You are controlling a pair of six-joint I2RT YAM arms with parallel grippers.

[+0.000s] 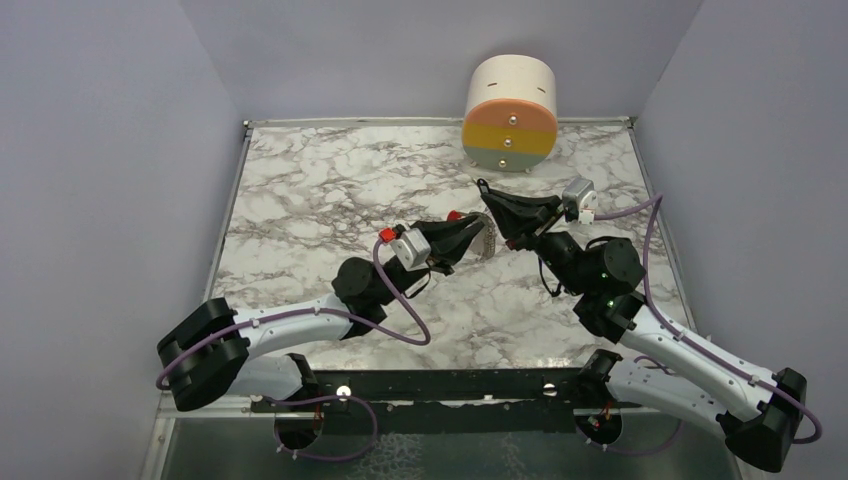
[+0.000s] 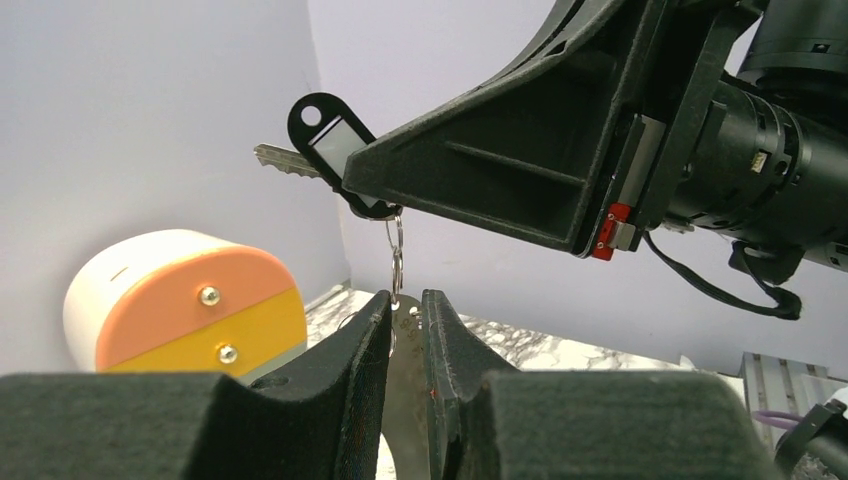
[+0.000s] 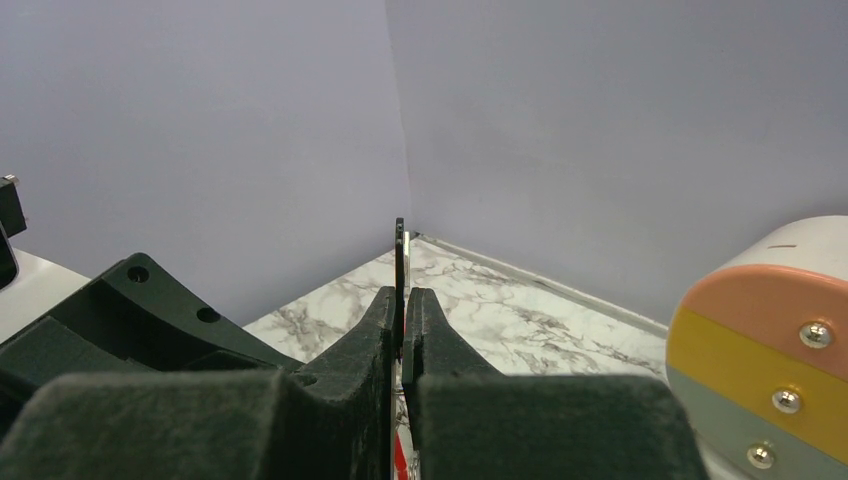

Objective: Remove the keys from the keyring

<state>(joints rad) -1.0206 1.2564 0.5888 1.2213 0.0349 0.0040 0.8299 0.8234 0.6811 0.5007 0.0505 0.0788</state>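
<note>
In the left wrist view my left gripper (image 2: 405, 300) is shut on a flat silvery key (image 2: 405, 375) that stands upright between its pads. From the key's top hole the thin keyring (image 2: 396, 255) runs straight up, edge-on, to a black tag (image 2: 330, 140) with a pale window. A jagged silver key blade (image 2: 283, 159) sticks out to the left behind the tag. My right gripper (image 2: 362, 188) is shut on the tag from the right. The right wrist view shows that gripper (image 3: 402, 296) pinching the tag's thin edge (image 3: 400, 245), with a red piece (image 3: 400, 458) low between the fingers. From above, both grippers (image 1: 482, 238) (image 1: 487, 195) meet mid-table.
A round cream cabinet (image 1: 510, 100) with pink, yellow and grey-green drawer fronts stands at the back of the marble table (image 1: 320, 190). Lilac walls close in the left, back and right. A small red piece (image 1: 455, 215) shows beside the left fingers.
</note>
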